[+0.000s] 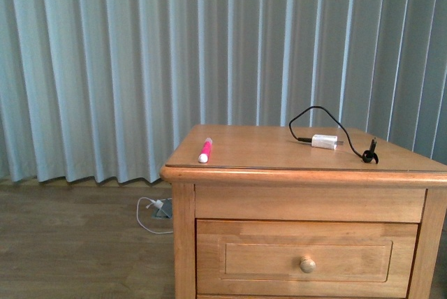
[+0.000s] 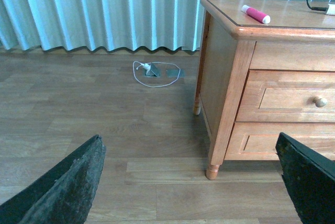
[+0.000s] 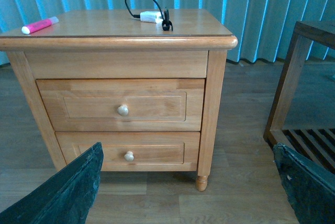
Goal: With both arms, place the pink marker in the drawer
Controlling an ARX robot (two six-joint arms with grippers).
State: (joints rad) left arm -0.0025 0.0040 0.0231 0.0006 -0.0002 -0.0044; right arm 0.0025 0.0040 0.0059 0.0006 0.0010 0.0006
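Atop the glossy light-wood tabletop (image 1: 265,147) of a two-drawer bedside cabinet, showing a short, slim bright-pink marker pen (image 1: 205,151) lying flat near the front left corner, its white cap end pointing toward the front edge. Well apart to the right, showing a small white charger plug (image 1: 324,141) trailing a looping black cable (image 1: 307,110). Below a plain apron board, showing the wide light-wood upper drawer (image 1: 265,260) with recessed panel and small round wooden knob, sitting fully closed and not holding the marker. From the left wrist, seeing the left end effector (image 2: 188,145) aiming at the wooden floor and the cabinet's left side, its black fingers (image 2: 73,182) spreading wide and gripping nothing. From the right wrist, seeing the right end effector (image 3: 187,150) facing both drawer fronts, fingers (image 3: 68,187) likewise gaping wide and empty. On the floor by the pale blue curtain, showing a coiled white cord (image 1: 148,214).
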